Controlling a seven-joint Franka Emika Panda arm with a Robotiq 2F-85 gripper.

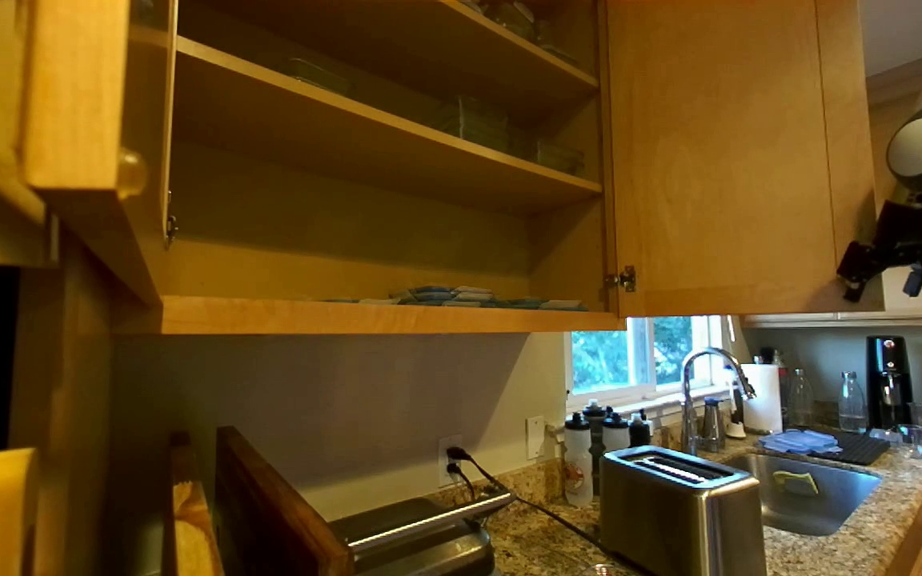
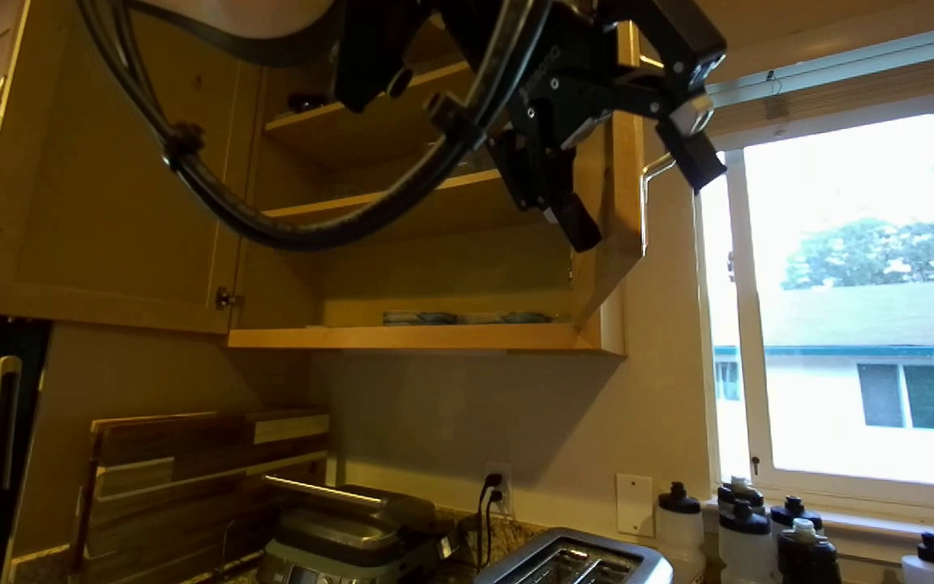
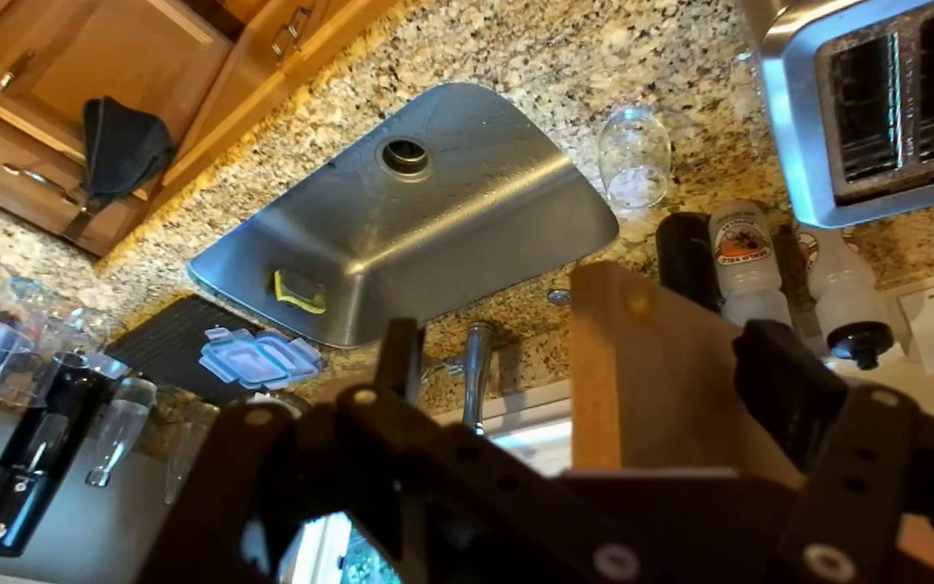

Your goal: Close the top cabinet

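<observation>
The top cabinet (image 1: 393, 315) is up on the wall (image 1: 333, 392), over the counter (image 1: 901, 488), with both its doors standing open. The claw (image 3: 580, 341) is spread wide around the edge of the door (image 1: 721, 160) by the window (image 2: 848, 316), one finger (image 2: 692, 158) on each side, and it is not squeezing it. There is room between the wood and the finger on the handle (image 2: 644, 215) side; whether the inside finger touches is hard to tell. A gap of wall shows between the cabinet's bottom edge and the toaster (image 1: 681, 512). The cabinet's open front points out into the room. Its shelves (image 1: 397, 120) run long and level along the wall.
</observation>
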